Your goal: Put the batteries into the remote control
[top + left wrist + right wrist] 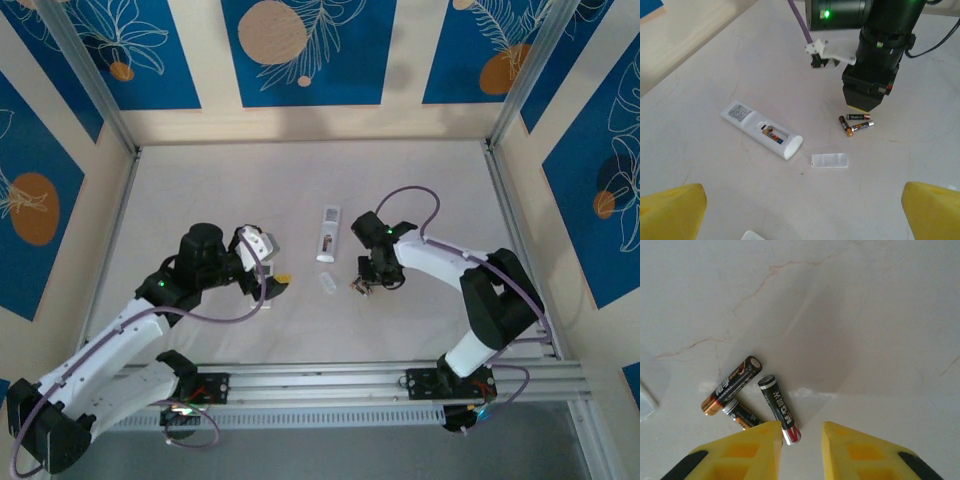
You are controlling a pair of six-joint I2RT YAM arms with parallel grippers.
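My right tool points down at the counter, its two yellow fingers parted by a narrow gap and closed on nothing. The batteries lie on the counter right at the fingertips, three of them in a loose bunch. One dark cell has its silver and red end between the tips, close to the inner edge of one finger. A second, with a copper-coloured end, lies slanted just beside it. The third is partly hidden under that same finger.

Farther out, a small white cover lies flat on the counter between the batteries and the remote control. The remote lies back-up with its compartment uncovered. A battery shows inside.

My left tool stands off on the other side of the remote, jaws spread wide with nothing between them, facing the remote, the cover and the batteries.
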